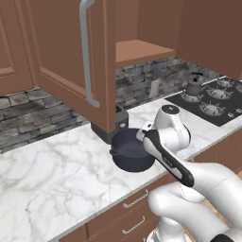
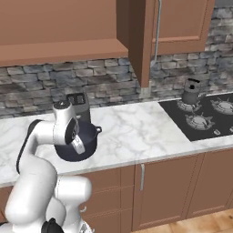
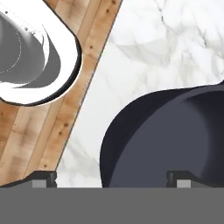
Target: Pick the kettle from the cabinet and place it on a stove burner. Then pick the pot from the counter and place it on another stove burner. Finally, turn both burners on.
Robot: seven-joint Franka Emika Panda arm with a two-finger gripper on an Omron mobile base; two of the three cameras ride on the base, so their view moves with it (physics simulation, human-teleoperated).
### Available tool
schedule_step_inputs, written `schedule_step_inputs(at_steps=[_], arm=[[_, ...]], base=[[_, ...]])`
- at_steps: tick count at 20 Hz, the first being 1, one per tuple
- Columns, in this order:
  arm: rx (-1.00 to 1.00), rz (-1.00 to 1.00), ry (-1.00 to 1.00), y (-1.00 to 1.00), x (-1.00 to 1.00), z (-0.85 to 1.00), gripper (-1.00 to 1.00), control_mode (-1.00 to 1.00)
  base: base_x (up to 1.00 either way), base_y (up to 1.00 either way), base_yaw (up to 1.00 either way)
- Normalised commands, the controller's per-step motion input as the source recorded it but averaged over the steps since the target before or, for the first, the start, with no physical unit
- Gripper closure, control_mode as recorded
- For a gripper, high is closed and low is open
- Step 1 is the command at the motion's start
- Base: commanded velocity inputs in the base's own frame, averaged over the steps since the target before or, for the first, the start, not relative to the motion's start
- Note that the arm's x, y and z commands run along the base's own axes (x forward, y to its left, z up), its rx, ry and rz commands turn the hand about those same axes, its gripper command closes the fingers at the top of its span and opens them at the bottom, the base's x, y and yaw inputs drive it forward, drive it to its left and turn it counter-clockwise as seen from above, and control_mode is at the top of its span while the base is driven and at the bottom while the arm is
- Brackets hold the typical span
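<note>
Pot (image 1: 132, 150): set on the counter (image 1: 52, 175), close to its front edge, just in front of the black toaster (image 1: 119, 117); no lid is carried and the dark inside is seen to be bare.
Gripper (image 3: 110, 176): held wide open over the near rim of the pot, with nothing between the jaws; one fingertip (image 3: 43, 178) is seen over the counter's front edge, outside the pot wall, the other over the pot's inside.
Key relation: the pot wall is judged to lie between the two tips, slightly toward the right one in the hand view; the pot lies straight below and ahead of the hand. Being round, the pot offers no long axis, so the rim is taken as the likely hold.
Kettle (image 1: 194, 85): already stood on a back burner (image 1: 191, 97) at the left edge of the black cooktop (image 1: 227, 118), well apart from the pot.
Cabinet (image 1: 66, 52): door left open, shelf bare.
Step judged in hand: a descent onto the pot rim, then closing; burners not yet lit, as far as can be told.
</note>
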Motion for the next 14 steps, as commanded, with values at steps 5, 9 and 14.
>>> schedule_step_inputs(at_steps=[5,9,14], arm=[[-0.06,-0.01,0.05,0.0,0.28,-0.25,-1.0,-1.0],[-0.05,0.0,0.06,0.0,0.2,-0.26,-1.0,-1.0],[-0.02,0.0,0.06,-0.02,0.02,-0.25,-1.0,-1.0]], base=[[0.0,0.0,0.0],[0.0,0.0,0.0],[0.0,0.0,0.0]])
